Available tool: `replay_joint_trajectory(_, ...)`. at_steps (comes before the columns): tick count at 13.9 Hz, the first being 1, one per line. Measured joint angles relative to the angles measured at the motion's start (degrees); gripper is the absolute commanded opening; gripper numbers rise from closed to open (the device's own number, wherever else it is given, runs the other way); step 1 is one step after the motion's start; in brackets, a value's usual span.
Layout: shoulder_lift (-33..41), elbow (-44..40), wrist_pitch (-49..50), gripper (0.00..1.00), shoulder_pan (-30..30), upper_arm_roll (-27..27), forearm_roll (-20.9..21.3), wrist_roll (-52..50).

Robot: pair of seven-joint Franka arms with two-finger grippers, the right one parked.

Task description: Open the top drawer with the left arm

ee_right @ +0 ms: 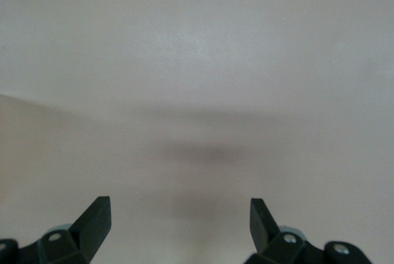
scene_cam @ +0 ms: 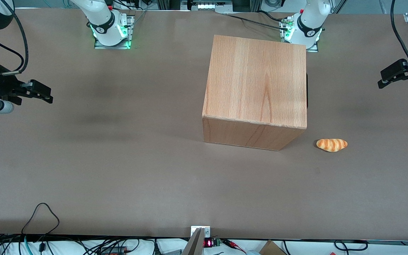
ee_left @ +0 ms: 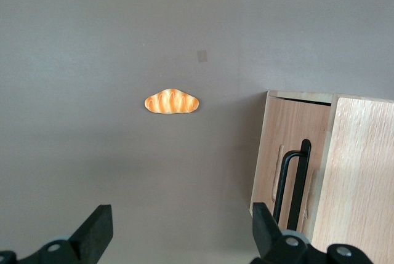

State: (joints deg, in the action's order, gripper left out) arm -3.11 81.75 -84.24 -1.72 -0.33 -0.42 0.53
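The left arm's gripper [ee_left: 178,239] hangs with fingers spread wide, holding and touching nothing (well apart from the cabinet [scene_cam: 257,81]). The top drawer [ee_left: 289,159], black bar handle [ee_left: 294,181] showing, sits closed; a croissant [scene_cam: 332,145] lies nearby.

The cabinet [scene_cam: 255,90] stands on the table [scene_cam: 119,170]. The croissant [scene_cam: 332,145] lies just beside it, nearer the front camera. The tool [scene_cam: 398,76], spread wide, hangs toward the working arm's end, apparently facing the top drawer [ee_left: 289,153].
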Motion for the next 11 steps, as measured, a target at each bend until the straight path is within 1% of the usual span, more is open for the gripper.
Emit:
replay_joint_trajectory(9,0.41,0.16,1.77,1.00,0.00,-0.29,-0.05,0.06)
replay_joint_trajectory(10,0.31,0.57,2.13,1.00,0.00,-0.36,-0.35,0.05)
replay_joint_trajectory(11,0.14,1.41,2.24,1.00,0.00,-0.40,-1.60,0.05)
